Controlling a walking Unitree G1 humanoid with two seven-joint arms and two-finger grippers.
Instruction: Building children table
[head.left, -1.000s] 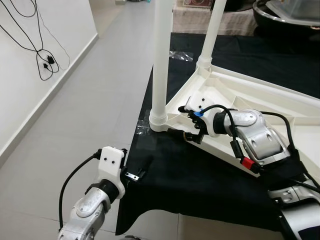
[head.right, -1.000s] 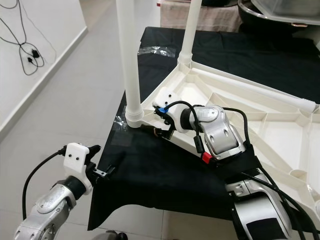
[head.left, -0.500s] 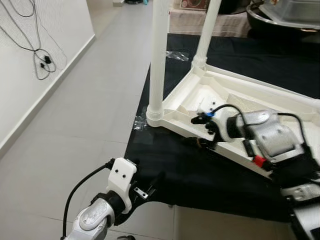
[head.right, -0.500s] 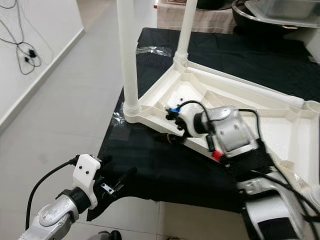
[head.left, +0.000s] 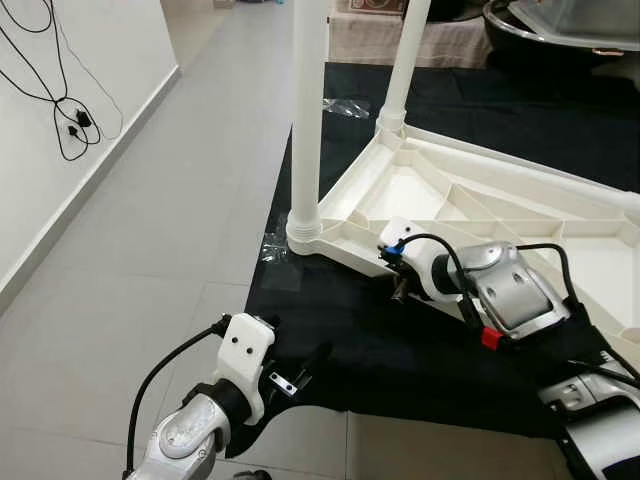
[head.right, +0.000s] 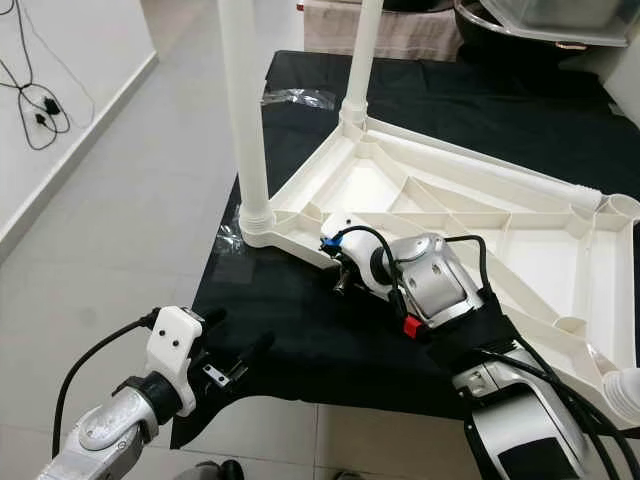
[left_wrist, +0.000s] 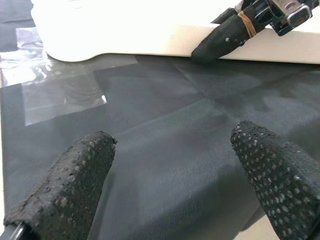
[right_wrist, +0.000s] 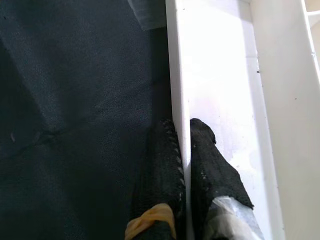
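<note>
Left eye view: white table top (head.left: 520, 215) lies upside down on the black cloth (head.left: 340, 330), two legs (head.left: 305, 110) already standing in its corner sockets. Right gripper (head.left: 398, 290) sits at the near rim, probably to steady or shift the piece.

Left wrist view: left gripper (left_wrist: 170, 175) hovers over the cloth's near edge, fingers (left_wrist: 65, 185) spread wide, holding nothing; likely waiting.

Right wrist view: both right fingers (right_wrist: 212, 170) are pinched together on the thin rim wall, one either side.
</note>
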